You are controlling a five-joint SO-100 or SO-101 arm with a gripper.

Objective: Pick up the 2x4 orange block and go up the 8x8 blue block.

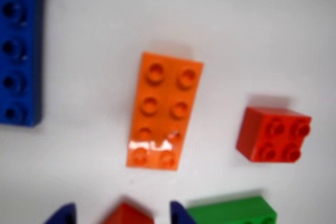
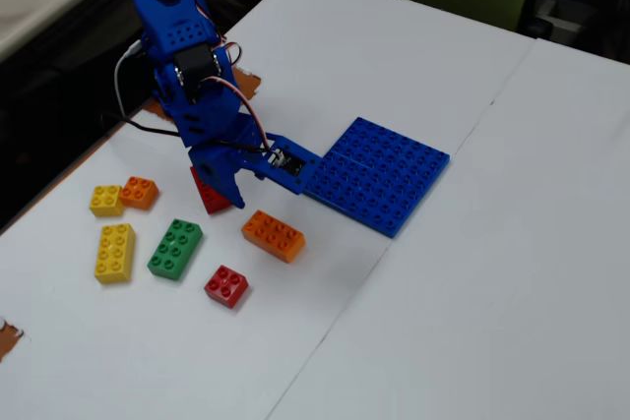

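The 2x4 orange block (image 1: 164, 111) lies flat on the white table, studs up, in the middle of the wrist view. In the fixed view it (image 2: 274, 235) sits just right of and in front of my gripper (image 2: 229, 194). The 8x8 blue block (image 2: 379, 174) lies flat to the right of the arm; its edge shows at the left of the wrist view (image 1: 18, 51). My gripper (image 1: 122, 216) is open and empty, its two blue tips at the bottom edge. A red brick (image 1: 127, 214) lies between the tips with gaps on both sides.
A red four-stud brick (image 1: 274, 135) lies right of the orange block and a green brick (image 1: 236, 212) at the lower right. The fixed view also shows a green brick (image 2: 175, 249), a yellow 2x4 (image 2: 115, 252), a yellow brick (image 2: 106, 201) and a small orange brick (image 2: 139, 192).
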